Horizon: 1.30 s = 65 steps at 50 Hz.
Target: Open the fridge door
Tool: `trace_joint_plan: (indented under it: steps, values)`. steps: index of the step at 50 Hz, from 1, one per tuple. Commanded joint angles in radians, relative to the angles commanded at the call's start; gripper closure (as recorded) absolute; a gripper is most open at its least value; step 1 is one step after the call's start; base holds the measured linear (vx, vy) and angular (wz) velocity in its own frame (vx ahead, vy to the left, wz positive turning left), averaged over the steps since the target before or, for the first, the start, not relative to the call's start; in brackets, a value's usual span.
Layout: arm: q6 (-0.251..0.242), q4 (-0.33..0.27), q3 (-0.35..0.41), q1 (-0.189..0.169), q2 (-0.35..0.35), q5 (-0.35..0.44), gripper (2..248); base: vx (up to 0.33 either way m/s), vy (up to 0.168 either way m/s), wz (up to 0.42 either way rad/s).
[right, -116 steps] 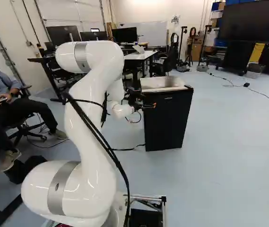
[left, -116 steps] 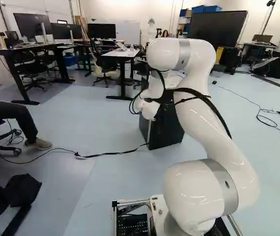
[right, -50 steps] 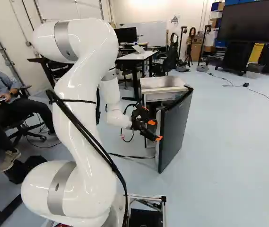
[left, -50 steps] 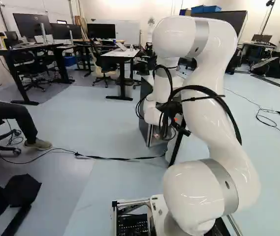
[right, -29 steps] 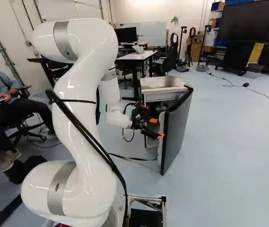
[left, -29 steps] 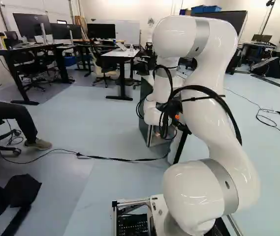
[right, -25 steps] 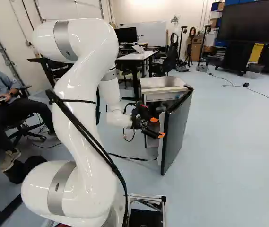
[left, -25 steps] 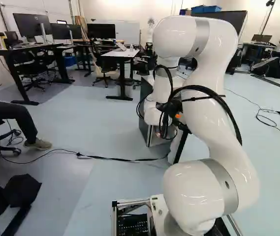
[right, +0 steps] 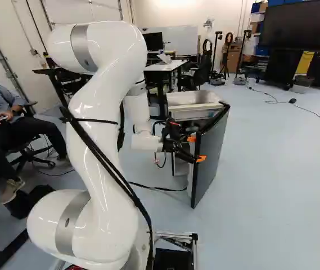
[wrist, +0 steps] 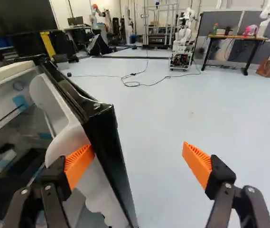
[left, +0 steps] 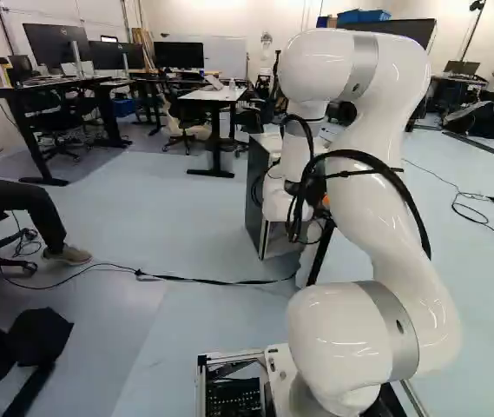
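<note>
Right base view: the fridge (right: 193, 113) stands between one and two o'clock from the middle, and its door (right: 211, 160), at about four o'clock, is swung partway out toward the base, so a gap into the cabinet shows. The gripper (right: 197, 149) is at the door's free edge, just off the middle toward four o'clock, one orange tip showing against the dark outer face. The arm (right: 106, 107) fills the nine o'clock side. In the left base view the fridge is near the middle, partly hidden behind the arm, which rises from its joint at five o'clock and bends over at one.

In the wrist view, counting twelve as dead ahead of the gripper, the jaws are spread wide and grasp nothing. The door's edge runs between them, off toward eleven o'clock, much nearer the finger on the nine o'clock side. That finger's orange pad (wrist: 79, 164) lies at the pale inner lining (wrist: 73, 135); whether it presses there I cannot tell. The other finger is well apart from the outer face, on the three o'clock side. Toward ten o'clock the fridge's inside shows, with pale shelving (wrist: 1, 124). Far off at twelve a cable (wrist: 139, 84) lies looped on the floor (wrist: 153, 118), with another robot (wrist: 182, 35) beyond it toward one, and a desk (wrist: 237, 37) near one o'clock.
</note>
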Motion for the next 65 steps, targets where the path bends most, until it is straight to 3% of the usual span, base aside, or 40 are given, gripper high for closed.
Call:
trace_joint_plan:
  steps: [29,44,65]
  values:
    - [0.0,0.074,-0.012,-0.117,-0.006,0.144,3,0.0,0.0,0.0]
    - [0.0,0.076,-0.008,-0.118,-0.004,0.147,3,0.0,0.0,0.0]
    - [0.0,0.076,0.022,-0.062,0.011,0.147,3,0.0,0.0,0.0]
